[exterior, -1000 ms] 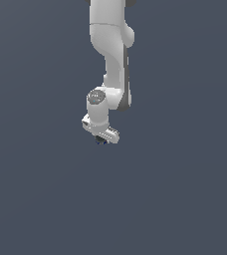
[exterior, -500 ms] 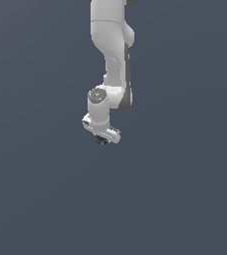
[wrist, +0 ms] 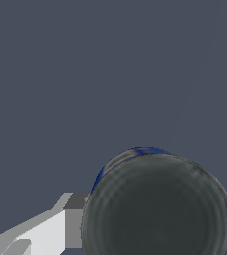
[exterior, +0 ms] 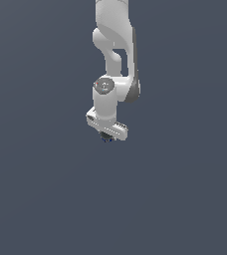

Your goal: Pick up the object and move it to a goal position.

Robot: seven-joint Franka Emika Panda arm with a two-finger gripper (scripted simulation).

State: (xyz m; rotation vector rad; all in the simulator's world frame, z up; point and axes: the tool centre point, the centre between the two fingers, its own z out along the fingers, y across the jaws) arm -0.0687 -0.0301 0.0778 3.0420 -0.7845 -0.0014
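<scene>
The object (exterior: 105, 139) is a small round can that shows as a blue and dark speck under the white hand in the exterior view. My gripper (exterior: 106, 135) is shut on it and points down. In the wrist view the can's dark blackish top (wrist: 158, 209) fills the space between the jaws, with a strip of its blue side (wrist: 141, 151) showing past it. One white and grey finger (wrist: 46, 231) lies against the can's side. The other finger is mostly out of the picture.
The white arm (exterior: 114, 45) comes down from the top of the exterior view. Around it is only a plain dark grey-blue ground (exterior: 46, 199). No goal marker shows in either view.
The arm and hand have shifted slightly up and toward the exterior view's right, with the can still held between the fingers.
</scene>
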